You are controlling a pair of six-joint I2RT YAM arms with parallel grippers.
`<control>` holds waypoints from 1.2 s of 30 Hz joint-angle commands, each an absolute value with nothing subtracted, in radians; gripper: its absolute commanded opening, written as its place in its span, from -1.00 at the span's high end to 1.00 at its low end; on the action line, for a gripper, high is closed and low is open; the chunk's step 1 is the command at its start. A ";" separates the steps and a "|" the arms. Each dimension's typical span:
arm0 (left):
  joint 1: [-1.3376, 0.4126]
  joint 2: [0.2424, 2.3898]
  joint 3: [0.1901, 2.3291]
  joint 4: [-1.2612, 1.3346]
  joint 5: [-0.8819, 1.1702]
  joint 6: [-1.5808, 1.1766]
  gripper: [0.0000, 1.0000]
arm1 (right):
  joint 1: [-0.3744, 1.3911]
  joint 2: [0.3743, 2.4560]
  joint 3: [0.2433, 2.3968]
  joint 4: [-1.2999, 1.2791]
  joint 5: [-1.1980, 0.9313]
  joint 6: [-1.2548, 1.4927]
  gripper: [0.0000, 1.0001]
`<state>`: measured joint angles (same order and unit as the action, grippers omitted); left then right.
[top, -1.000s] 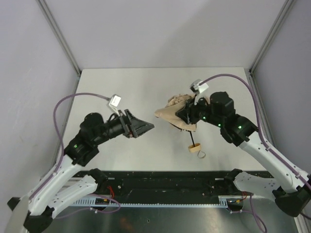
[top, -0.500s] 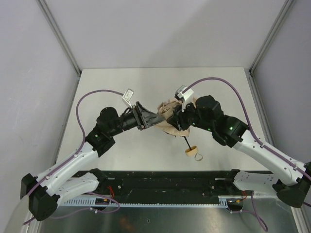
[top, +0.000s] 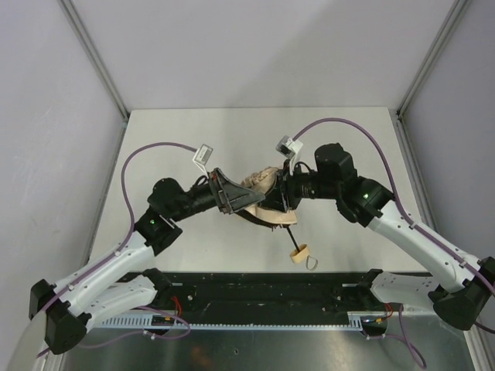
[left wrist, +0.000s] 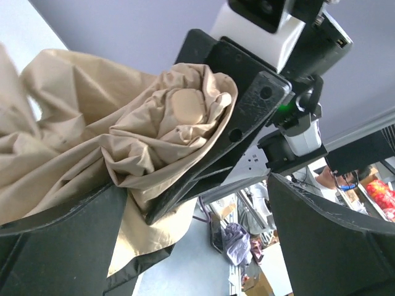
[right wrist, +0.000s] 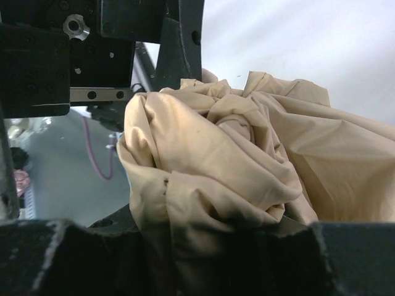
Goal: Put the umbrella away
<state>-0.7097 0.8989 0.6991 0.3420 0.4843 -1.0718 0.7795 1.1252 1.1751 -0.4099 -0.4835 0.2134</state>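
the compact umbrella of crumpled beige-tan fabric (top: 261,184) sits between the two grippers over the middle of the pale grey table (top: 348,139). its thin black shaft (top: 288,236) slants toward the near edge and ends in the small pale wooden handle (top: 299,253) with a thin cord loop (top: 312,263). the right gripper (top: 281,193) is pinching a bunched wad of the fabric, while the left gripper (top: 246,199) faces it with jaws spread wide and loose fabric lying between them.

No text, label, brand or number can be read here — none at all.
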 commanded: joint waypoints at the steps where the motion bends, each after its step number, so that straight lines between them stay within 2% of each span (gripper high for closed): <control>1: -0.730 0.883 0.689 0.397 0.480 -1.004 -0.99 | 0.803 1.145 1.238 -0.292 -0.717 0.311 1.00; 8: -0.744 0.803 0.618 0.398 0.302 -1.031 -0.99 | 0.854 1.154 1.234 -0.229 -0.747 0.375 1.00; 13: -0.747 0.799 0.621 0.424 0.250 -1.062 -0.98 | 0.905 1.179 1.219 -0.186 -0.745 0.384 1.00; 17: -0.750 0.778 0.605 0.477 0.200 -1.080 -0.70 | 0.937 1.189 1.211 -0.155 -0.744 0.391 1.00; 18: -0.752 0.774 0.606 0.482 0.187 -1.076 -0.72 | 0.945 1.192 1.210 -0.152 -0.742 0.391 1.00; 20: -0.756 0.775 0.608 0.484 0.164 -1.069 -0.90 | 0.955 1.194 1.210 -0.151 -0.736 0.390 1.00; 23: -0.761 0.789 0.608 0.486 0.139 -1.069 -0.96 | 0.982 1.204 1.209 -0.158 -0.717 0.375 1.00; 24: -0.763 0.796 0.609 0.485 0.135 -1.067 -0.84 | 0.989 1.209 1.209 -0.166 -0.707 0.365 1.00; 26: -0.766 0.810 0.616 0.485 0.128 -1.061 -0.44 | 1.003 1.214 1.209 -0.193 -0.681 0.345 1.00; 27: -0.771 0.813 0.615 0.485 0.117 -1.061 -0.32 | 1.011 1.214 1.210 -0.204 -0.666 0.334 1.00; 28: -0.773 0.815 0.612 0.485 0.102 -1.058 -0.30 | 1.022 1.211 1.209 -0.214 -0.648 0.323 1.00; 31: -0.779 0.812 0.594 0.476 0.053 -1.062 -0.64 | 1.050 1.181 1.208 -0.229 -0.583 0.309 1.00; 36: -0.782 0.835 0.601 0.474 0.065 -1.034 -0.88 | 1.077 1.167 1.189 -0.174 -0.614 0.342 1.00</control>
